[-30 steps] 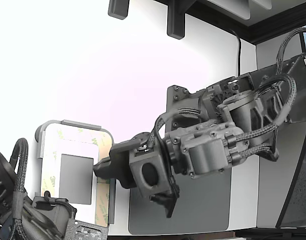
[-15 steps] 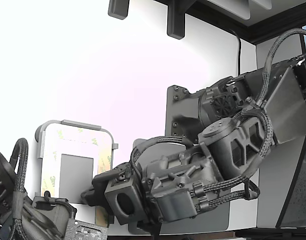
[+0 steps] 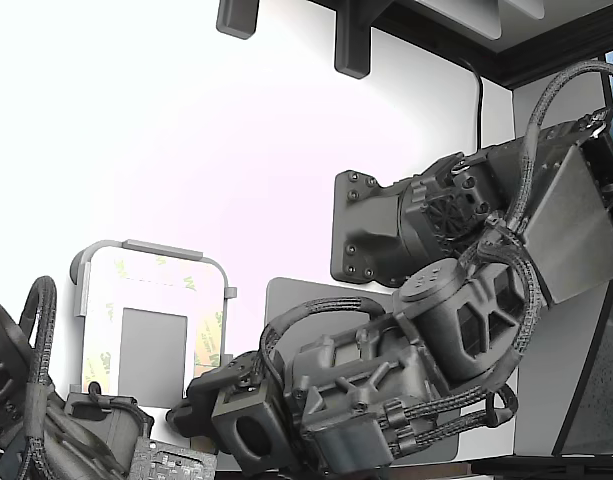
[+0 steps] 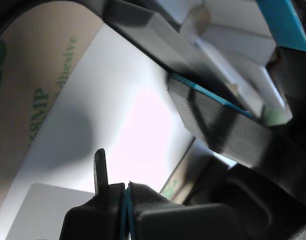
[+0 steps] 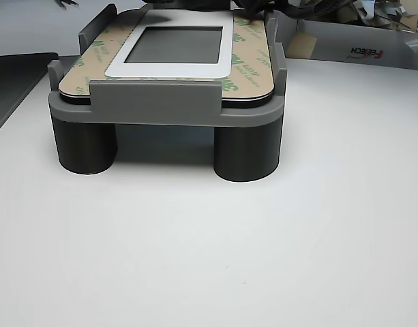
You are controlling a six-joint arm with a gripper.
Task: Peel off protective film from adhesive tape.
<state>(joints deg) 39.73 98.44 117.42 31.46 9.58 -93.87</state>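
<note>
From what I see, peeling has barely begun: the film (image 5: 250, 65) lies flat along every side of the frame (image 5: 170, 70) on the fixture (image 5: 165, 109). Only the other view shows that. The exterior view hides my gripper (image 3: 182, 414) behind the wrist; the wrist view shows its fingertips (image 4: 127, 192) pressed together, empty I think.

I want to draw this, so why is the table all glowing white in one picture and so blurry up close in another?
Exterior view: the table is washed out by glare. Wrist view: the camera sits very near, so the protective film with green letters and the dark pincer look soft. Other view: even light, with a shadow under the grey stand.
</note>
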